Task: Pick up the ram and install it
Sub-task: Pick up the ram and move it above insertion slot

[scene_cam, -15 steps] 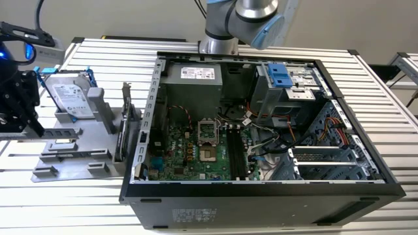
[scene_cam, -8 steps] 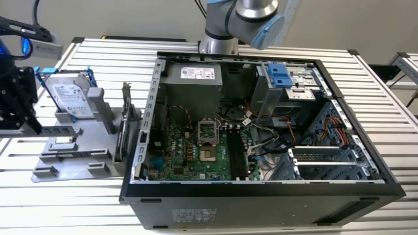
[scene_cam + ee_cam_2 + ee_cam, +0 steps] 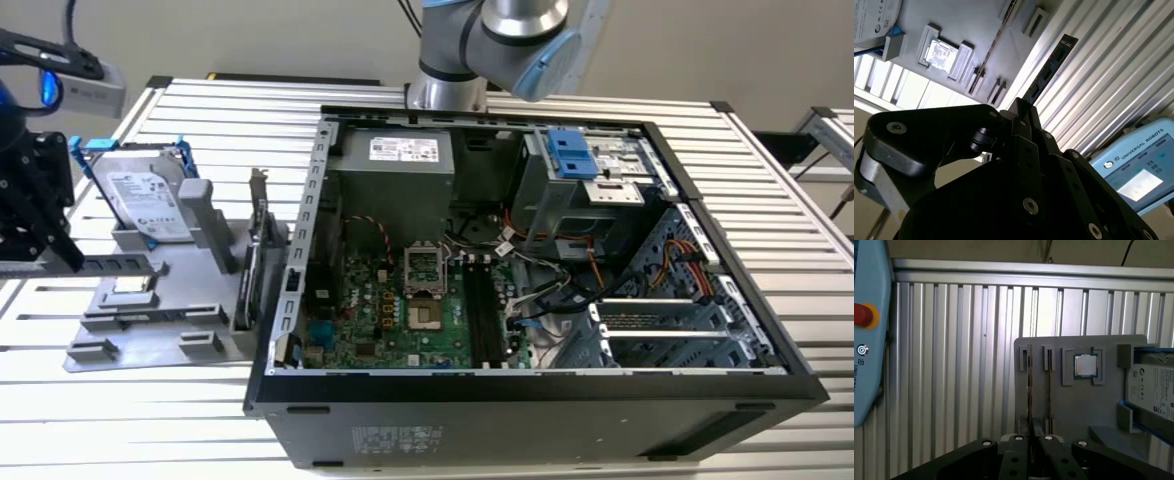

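Dark ram (image 3: 1048, 70) is clamped in the gripper (image 3: 1023, 109); pick-up seems done; installing calls for alignment above the memory slots (image 3: 481, 310).

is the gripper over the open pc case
No, the gripper sits at the exterior view's left edge beside the gray tray, apart from the pc case, and the second wrist view shows it shut on the ram.

High exterior; wrist views over tray (image 3: 1079, 405)
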